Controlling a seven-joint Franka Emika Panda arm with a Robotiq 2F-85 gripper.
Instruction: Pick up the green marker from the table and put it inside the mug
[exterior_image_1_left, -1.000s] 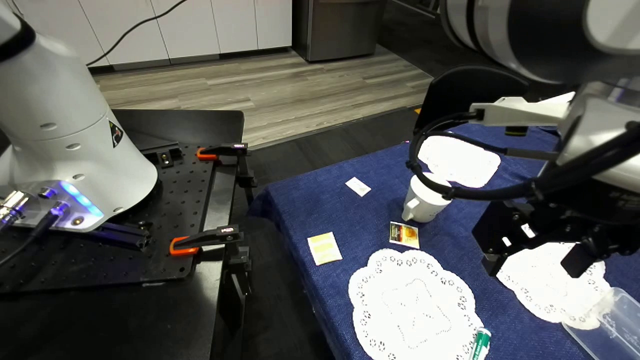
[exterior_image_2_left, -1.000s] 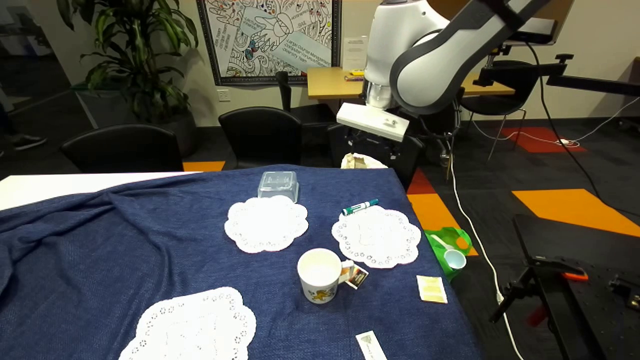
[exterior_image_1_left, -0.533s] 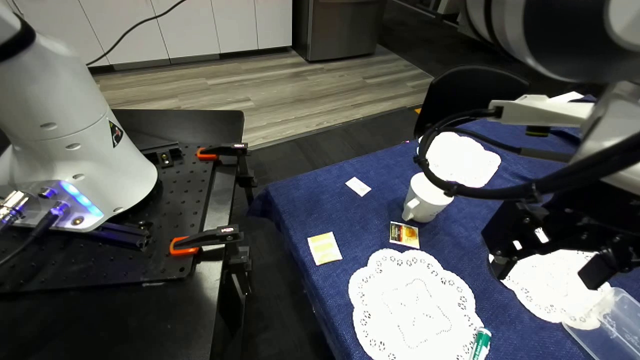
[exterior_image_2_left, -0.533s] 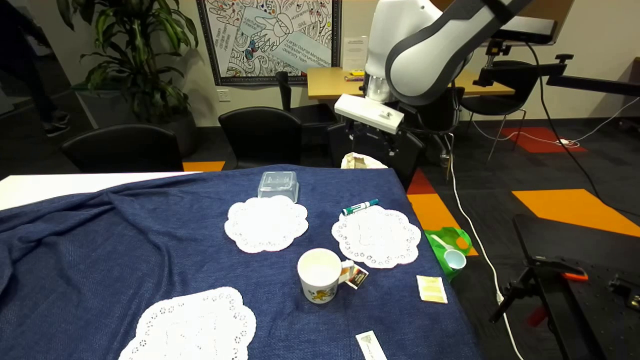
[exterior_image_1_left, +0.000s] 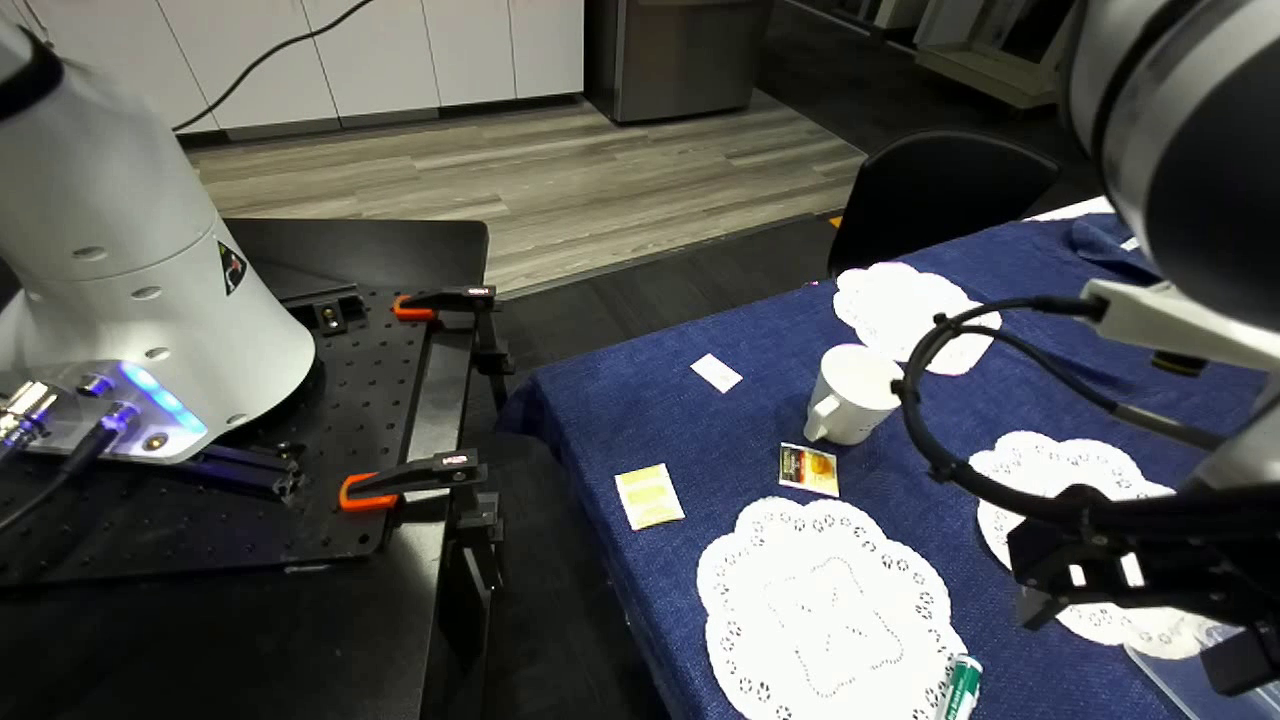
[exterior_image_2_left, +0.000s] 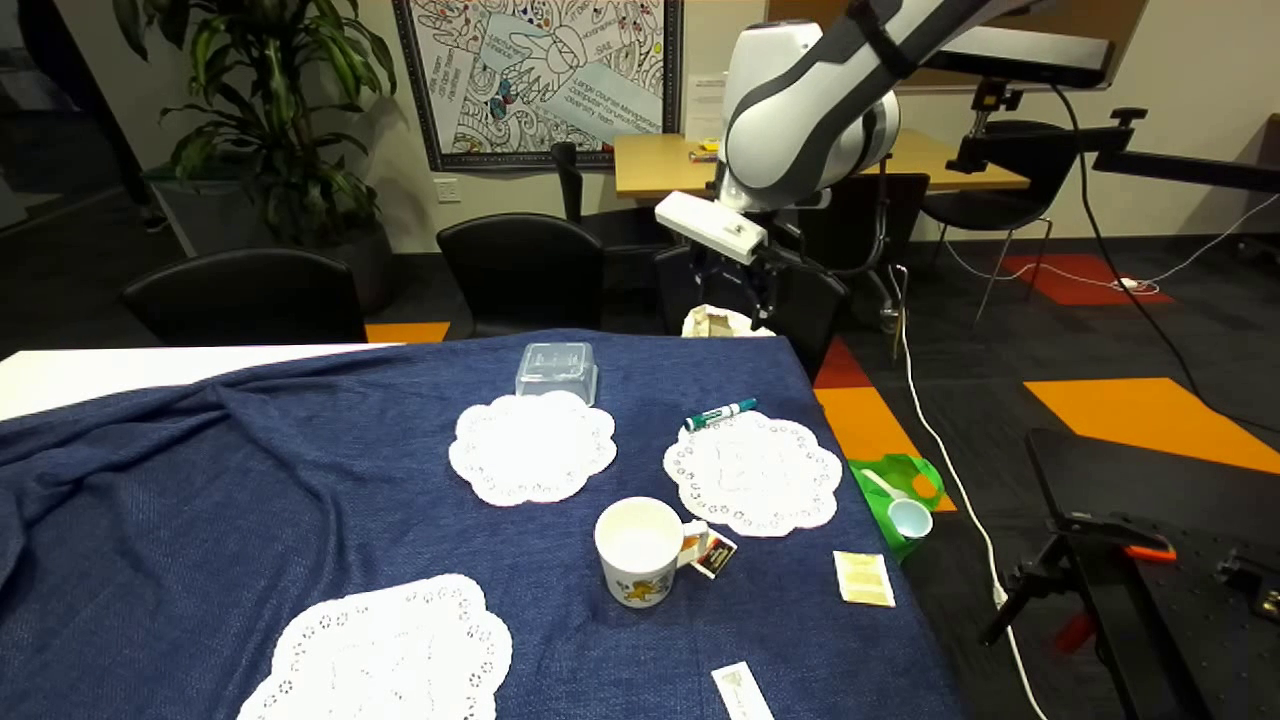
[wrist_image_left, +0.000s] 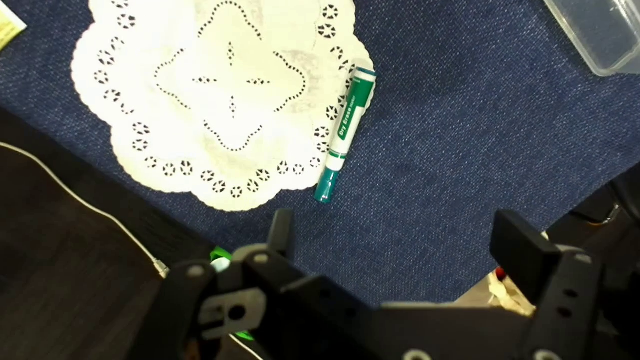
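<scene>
Evidently the Robotiq gripper (exterior_image_1_left: 1138, 637) had just slid toward five o'clock in an exterior view, its jaws spread wide with nothing between them. As the wrist view showed, the green dry-erase marker (wrist_image_left: 346, 135) lay at eleven o'clock from that gap, slanting from one to seven o'clock, mostly along the rim of a lace doily (wrist_image_left: 235, 125), its capped end out over the bare blue cloth of the table (wrist_image_left: 450, 130). Neither it nor the upright mug (exterior_image_2_left: 640, 574) had moved, so the pick was yet to come; the shift read as lining up, and a move toward eleven o'clock, then down, seemed needed to close across the barrel. Only the wrist view made the lettering legible; an exterior view cut the marker (exterior_image_1_left: 963, 688) off at six o'clock. Missing from the wrist view, the mug stood in both exterior views, its animal-like print (exterior_image_2_left: 642, 588) plain in an exterior view, handle (exterior_image_2_left: 693, 542) at three o'clock.
</scene>
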